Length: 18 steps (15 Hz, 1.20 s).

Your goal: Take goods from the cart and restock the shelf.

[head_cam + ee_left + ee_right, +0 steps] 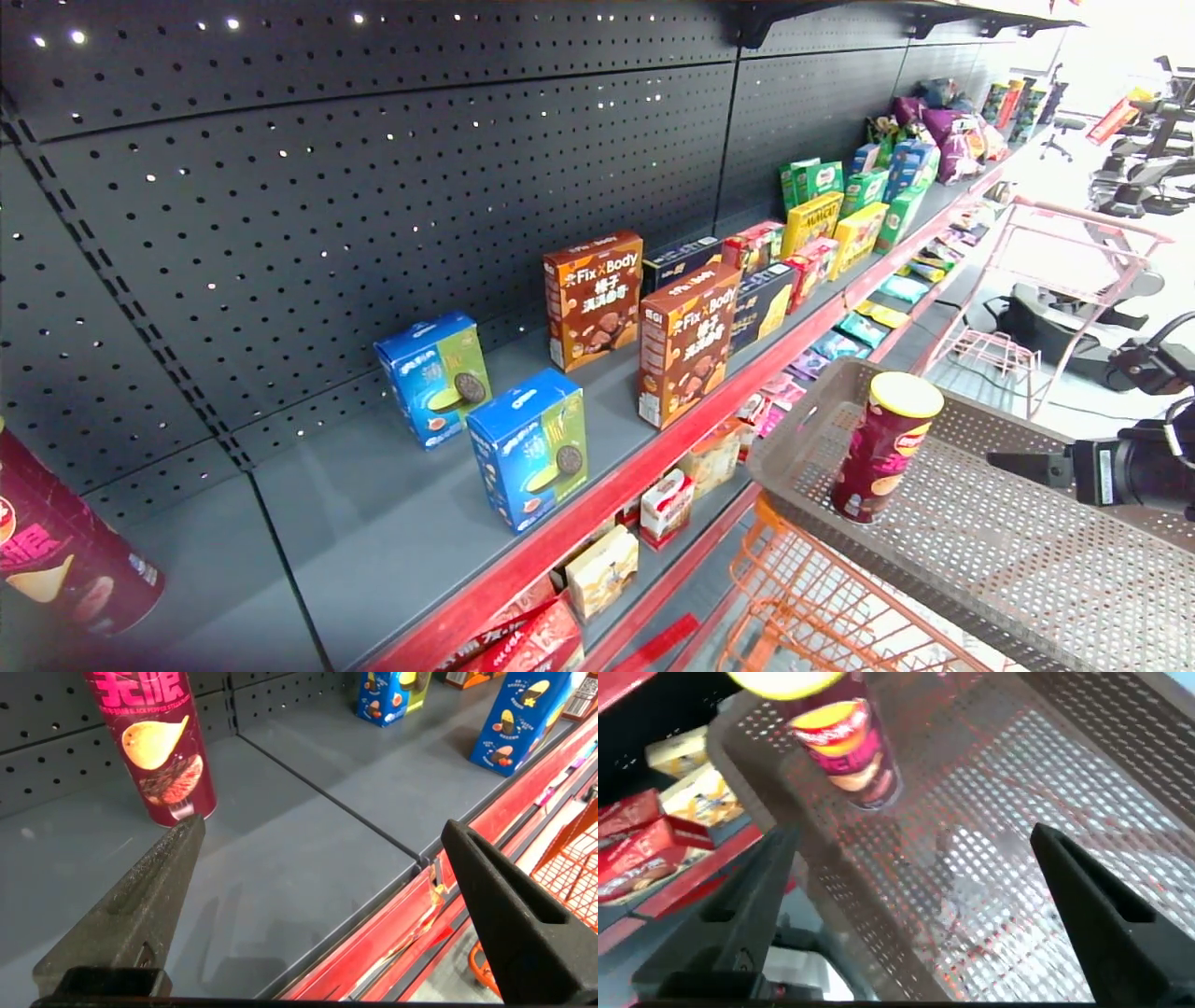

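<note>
A maroon chip can (pixel 154 742) stands upright on the grey shelf (pixel 308 859), also seen at the near left end of the shelf as chip can (pixel 56 551). My left gripper (pixel 322 849) hangs open a little back from it, holding nothing. A second maroon chip can (pixel 882 448) with a yellow lid stands upright in the brown perforated basket (pixel 980 551) on the orange cart (pixel 822 607). My right gripper (pixel 1022 464) sits over the basket to the can's right. In the right wrist view this gripper (pixel 915 849) is open and the can (pixel 845 747) stands beyond its fingertips, untouched.
Two blue cookie boxes (pixel 439 378) (pixel 530 448) and two brown boxes (pixel 594 299) (pixel 686 341) stand on the shelf, with several coloured boxes farther along. The shelf has a red front edge (pixel 597 504). A lower shelf holds snack packs (pixel 602 569). A pink cart (pixel 1074 280) stands behind.
</note>
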{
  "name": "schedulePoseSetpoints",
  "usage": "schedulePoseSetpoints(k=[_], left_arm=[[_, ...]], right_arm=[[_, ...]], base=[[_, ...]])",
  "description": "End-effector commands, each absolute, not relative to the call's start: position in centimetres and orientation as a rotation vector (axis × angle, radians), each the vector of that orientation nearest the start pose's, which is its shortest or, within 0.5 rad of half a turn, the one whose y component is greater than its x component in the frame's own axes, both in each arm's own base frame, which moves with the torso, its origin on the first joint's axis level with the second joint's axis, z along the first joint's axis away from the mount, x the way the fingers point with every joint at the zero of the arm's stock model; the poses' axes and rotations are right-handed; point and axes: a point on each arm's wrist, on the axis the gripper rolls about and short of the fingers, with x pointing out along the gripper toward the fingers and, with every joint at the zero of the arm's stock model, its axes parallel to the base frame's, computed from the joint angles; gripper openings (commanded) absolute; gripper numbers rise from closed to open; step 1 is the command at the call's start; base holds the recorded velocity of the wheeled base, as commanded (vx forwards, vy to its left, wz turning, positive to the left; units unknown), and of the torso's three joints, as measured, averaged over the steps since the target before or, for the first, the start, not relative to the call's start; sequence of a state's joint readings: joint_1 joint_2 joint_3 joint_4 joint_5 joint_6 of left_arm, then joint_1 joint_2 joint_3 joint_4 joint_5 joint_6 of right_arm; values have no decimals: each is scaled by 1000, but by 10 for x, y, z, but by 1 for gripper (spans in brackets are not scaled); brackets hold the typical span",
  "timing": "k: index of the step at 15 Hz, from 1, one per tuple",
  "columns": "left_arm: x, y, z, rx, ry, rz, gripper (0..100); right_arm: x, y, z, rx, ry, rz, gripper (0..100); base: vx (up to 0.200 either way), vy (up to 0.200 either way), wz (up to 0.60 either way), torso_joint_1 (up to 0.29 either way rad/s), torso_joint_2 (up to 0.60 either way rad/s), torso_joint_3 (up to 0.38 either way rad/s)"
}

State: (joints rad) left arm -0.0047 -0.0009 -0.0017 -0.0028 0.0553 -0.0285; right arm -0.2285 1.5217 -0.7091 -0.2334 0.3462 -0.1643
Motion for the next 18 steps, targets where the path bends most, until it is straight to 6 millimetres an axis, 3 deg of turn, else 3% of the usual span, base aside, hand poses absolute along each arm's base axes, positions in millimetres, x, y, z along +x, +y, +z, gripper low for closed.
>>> schedulePoseSetpoints(k=[1,5,10,14,18], left_arm=[[-23,1,76,-29,-5,51,100],[-23,1,76,-29,-5,52,100],[-23,1,76,-29,-5,51,100],[-23,1,76,-29,-5,51,100],[-23,1,76,-29,-5,51,100]], right_arm=[[254,-41,155,-7,590,206,100],[278,-36,131,-47,628,251,100],[313,-32,125,-55,598,307,100],[324,-15,125,-80,548,369,100],[331,-3,113,-101,504,400,100]], base=[[0,0,0,0,0,0],[0,0,0,0,0,0],[0,0,0,0,0,0],[0,0,0,0,0,0],[0,0,0,0,0,0]])
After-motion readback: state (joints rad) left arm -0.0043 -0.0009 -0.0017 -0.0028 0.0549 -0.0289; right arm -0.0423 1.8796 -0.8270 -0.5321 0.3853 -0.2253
